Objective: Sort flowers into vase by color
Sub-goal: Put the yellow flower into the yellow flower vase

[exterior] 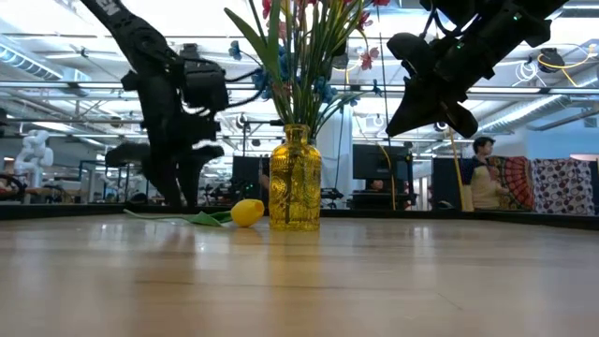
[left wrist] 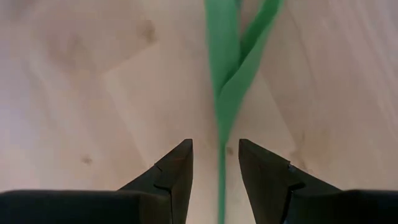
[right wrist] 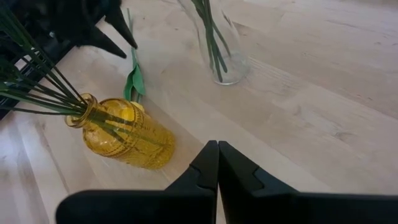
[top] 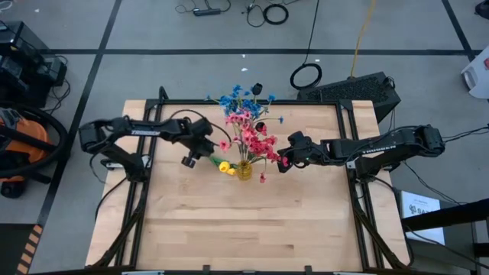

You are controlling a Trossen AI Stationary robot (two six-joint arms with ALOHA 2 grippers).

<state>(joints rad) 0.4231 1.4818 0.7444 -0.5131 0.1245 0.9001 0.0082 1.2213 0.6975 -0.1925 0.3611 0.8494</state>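
Note:
The amber vase (top: 244, 170) (exterior: 295, 183) (right wrist: 127, 135) stands mid-table and holds pink and red sprays (top: 248, 130). A yellow flower (top: 224, 166) (exterior: 246, 212) lies flat on the wood, its bloom just left of the vase. Its green stem and leaves (left wrist: 231, 68) (right wrist: 133, 81) run off toward the left arm. My left gripper (top: 191, 159) (left wrist: 216, 163) is open and points down, one finger on either side of that stem without touching it. My right gripper (top: 284, 162) (right wrist: 217, 152) is shut and empty, raised to the right of the vase.
A clear glass vase (right wrist: 219, 59) with green stems stands on the far side of the amber one. Bare wood lies toward the table's near edge (top: 244, 229). A person (exterior: 483, 173) shows in the room beyond the table.

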